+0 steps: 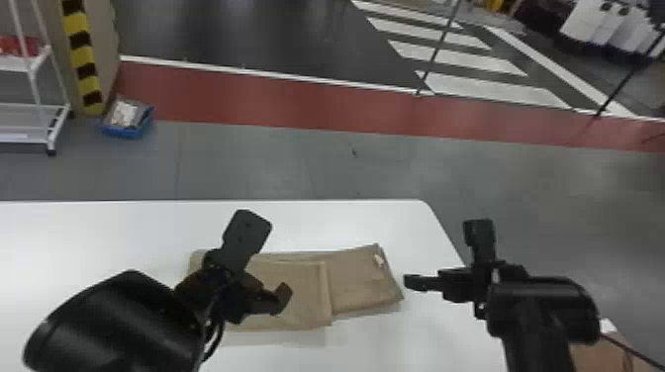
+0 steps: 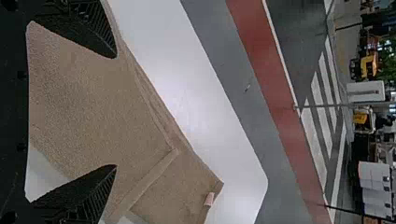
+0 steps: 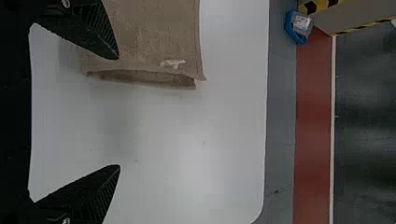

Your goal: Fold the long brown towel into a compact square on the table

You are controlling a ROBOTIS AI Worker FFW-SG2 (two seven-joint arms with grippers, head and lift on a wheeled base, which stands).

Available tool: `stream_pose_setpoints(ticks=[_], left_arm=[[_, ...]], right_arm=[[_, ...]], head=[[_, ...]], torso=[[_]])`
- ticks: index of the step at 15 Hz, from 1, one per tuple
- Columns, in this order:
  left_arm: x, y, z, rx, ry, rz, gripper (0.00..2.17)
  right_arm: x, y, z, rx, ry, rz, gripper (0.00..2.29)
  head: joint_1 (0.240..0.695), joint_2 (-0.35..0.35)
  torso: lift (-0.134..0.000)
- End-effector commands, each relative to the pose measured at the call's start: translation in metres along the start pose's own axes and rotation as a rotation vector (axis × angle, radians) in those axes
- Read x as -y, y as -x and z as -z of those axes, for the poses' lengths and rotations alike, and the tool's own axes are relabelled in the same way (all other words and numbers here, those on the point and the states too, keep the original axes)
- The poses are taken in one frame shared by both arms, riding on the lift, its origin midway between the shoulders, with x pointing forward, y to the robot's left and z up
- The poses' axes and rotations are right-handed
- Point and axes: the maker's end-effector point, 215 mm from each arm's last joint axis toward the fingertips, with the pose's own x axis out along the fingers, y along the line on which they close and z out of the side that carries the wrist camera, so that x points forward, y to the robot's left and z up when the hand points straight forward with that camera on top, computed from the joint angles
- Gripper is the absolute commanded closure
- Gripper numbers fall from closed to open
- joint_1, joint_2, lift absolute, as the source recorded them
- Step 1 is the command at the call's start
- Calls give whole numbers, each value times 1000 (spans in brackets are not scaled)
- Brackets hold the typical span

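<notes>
Towel on white table; grey floor, red strip beyond.

And here's the brown towel — flat on the white table, partly folded, longer than it is wide! Its left section doubles over the middle, hem showing — and a small pale tag sits near the right end's far corner.
</notes>
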Motion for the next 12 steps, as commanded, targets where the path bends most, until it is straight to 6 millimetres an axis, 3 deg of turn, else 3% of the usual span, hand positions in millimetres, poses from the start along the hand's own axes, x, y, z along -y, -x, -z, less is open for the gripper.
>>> stream_pose_setpoints(ticks=[1,6,9,12], left_arm=[[-26,13,10,13,87,-29,39],[-77,35,37,15,214,-81,39],[-86,42,49,13,249,-83,39],[-86,44,52,13,254,-82,39]], right_arm=[[-39,2,-1,-36,-71,-55,43],[-131,-23,-15,-45,-49,-162,53],[-178,-32,-4,-101,-13,-201,70],[-199,-34,15,-178,-1,-201,127]], head=[[695,-350],[695,-350],[695,-314],[695,-264]], torso=[[0],[0],[0],[0]])
